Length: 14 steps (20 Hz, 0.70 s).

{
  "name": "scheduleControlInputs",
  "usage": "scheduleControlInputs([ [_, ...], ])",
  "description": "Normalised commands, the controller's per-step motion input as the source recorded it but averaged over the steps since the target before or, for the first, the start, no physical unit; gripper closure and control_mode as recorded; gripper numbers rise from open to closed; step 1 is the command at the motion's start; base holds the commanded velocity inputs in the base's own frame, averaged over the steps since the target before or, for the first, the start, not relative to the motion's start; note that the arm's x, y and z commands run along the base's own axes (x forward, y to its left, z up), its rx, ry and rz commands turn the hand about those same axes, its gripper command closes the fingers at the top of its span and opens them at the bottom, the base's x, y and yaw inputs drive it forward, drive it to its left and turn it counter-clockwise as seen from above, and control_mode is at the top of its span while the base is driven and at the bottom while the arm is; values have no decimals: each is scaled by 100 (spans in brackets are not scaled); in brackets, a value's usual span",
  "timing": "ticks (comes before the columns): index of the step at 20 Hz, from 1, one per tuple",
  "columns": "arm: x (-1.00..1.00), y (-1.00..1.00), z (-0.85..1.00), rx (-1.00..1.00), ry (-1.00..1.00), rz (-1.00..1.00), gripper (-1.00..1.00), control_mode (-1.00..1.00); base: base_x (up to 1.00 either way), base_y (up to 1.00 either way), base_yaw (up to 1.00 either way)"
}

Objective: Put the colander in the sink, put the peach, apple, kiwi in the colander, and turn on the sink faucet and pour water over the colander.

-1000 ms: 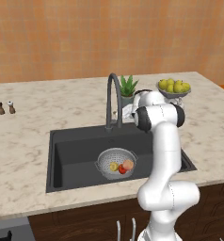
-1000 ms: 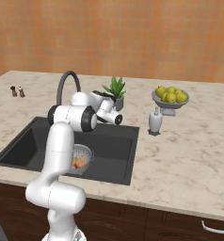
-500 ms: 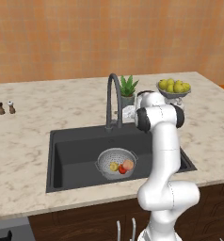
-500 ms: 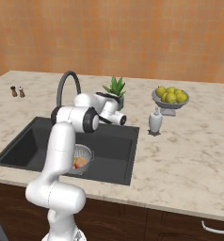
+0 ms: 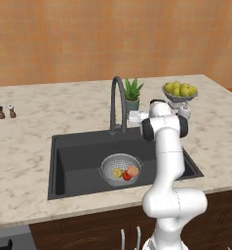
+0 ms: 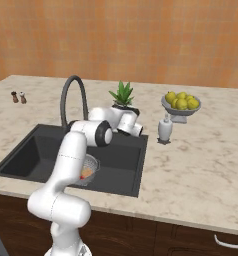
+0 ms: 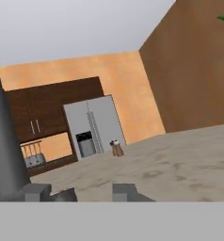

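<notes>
I am reaching my gripper point(image 7: 81, 192), fingers spread and empty, beside the tap point(image 5: 117, 105); the colander point(image 5: 120, 169) with 3 fruits is sitting in the sink point(image 5: 74, 156). A misjudged nudge risks missing the handle.

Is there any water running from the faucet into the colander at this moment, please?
No: in the left base view the sink faucet shows no blue stream above the colander.

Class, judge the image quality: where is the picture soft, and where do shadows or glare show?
Left base view: even light, no glare, sink interior dark, colander fruit slightly soft. Right base view: soft shadow beside the soap bottle. Hand view: blurry throughout, faucet a smeared grey column.
</notes>
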Motion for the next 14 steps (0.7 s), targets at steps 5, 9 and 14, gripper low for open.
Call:
scheduleControlInputs([
  [5, 12, -51, -50, -10, 10, -10, 100, -100, 0, 0, 0],
  [9, 1, -28, -35, -21, 7, -22, 100, -100, 0, 0, 0],
  [14, -32, 2, -2, -37, -11, -26, 100, -100, 0, 0, 0],
])
